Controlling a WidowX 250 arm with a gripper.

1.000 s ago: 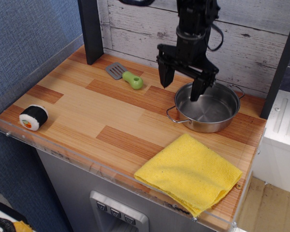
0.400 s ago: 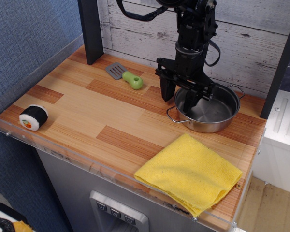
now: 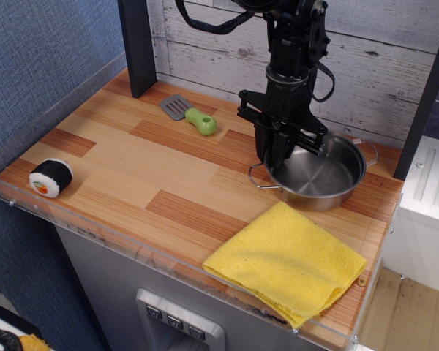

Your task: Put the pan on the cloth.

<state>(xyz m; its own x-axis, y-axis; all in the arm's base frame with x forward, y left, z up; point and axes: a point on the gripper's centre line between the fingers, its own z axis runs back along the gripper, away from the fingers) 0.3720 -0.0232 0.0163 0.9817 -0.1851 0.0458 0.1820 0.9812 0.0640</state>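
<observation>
The pan (image 3: 318, 174) sits at the back right of the tabletop (image 3: 154, 168), its far side tipped up a little so the bowl faces the camera; one wire loop handle shows at the near left rim, the other at the far right rim, so its handle line runs from near left to far right. The claw (image 3: 276, 155) is down over the pan's left rim with its fingers drawn together across the wall, one outside and one inside, so it appears clamped on that rim; the tilt suggests the pan is partly lifted. The cloth (image 3: 289, 262) lies flat at the front right corner, just beside the pan's near edge and apart from it; from the claw it lies toward the camera and slightly to the right; the carry should be a short pull forward. A green-handled spatula (image 3: 190, 114) and a sushi roll (image 3: 50, 178) lie well apart to the left, out of that path.
</observation>
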